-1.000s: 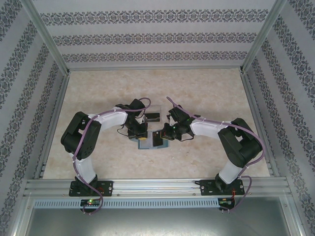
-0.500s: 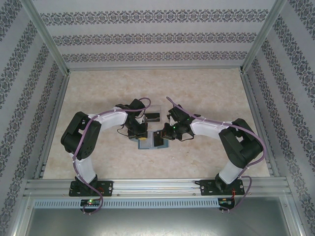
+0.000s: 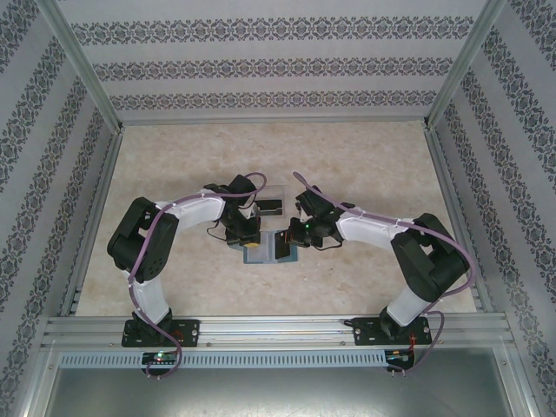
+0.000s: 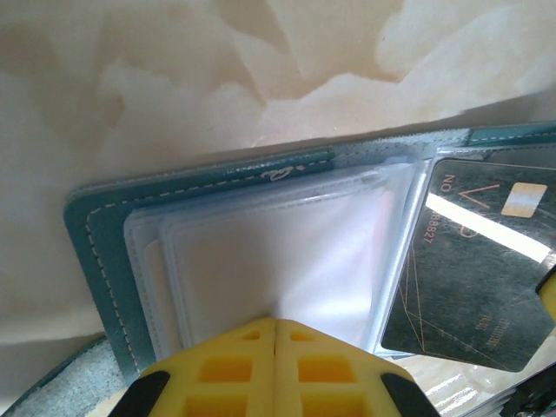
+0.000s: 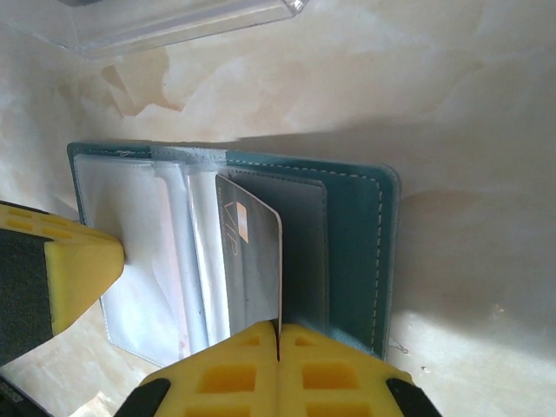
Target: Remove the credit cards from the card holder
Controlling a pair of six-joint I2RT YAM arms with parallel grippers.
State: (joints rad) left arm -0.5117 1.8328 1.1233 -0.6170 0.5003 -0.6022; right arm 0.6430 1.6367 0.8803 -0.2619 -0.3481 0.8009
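Observation:
The teal card holder (image 3: pixel 258 254) lies open on the table between the two arms. In the left wrist view its teal border (image 4: pixel 95 252) frames several clear sleeves. My left gripper (image 4: pixel 276 323) is shut, its tips resting on the clear sleeves of the left panel (image 5: pixel 143 252). My right gripper (image 5: pixel 278 328) is shut on the near edge of a dark grey credit card (image 5: pixel 252 261) marked VIP. That card stands on edge, partly out of the right panel's pocket (image 5: pixel 352 252). The same card (image 4: pixel 473 261) looks flat and dark from the left wrist. From above, the grippers (image 3: pixel 246 233) (image 3: pixel 294 234) flank the holder.
A clear plastic tray (image 3: pixel 271 198) sits just behind the holder with a dark card (image 3: pixel 271 208) in it; its edge (image 5: pixel 174 22) is close above the holder in the right wrist view. Bare marble-patterned tabletop (image 3: pixel 373 156) surrounds this, and metal frame rails (image 3: pixel 447 200) border it.
The right arm's elbow has swung slightly outward and its gripper has shifted a little at the holder's right panel. The left arm and the holder have stayed put.

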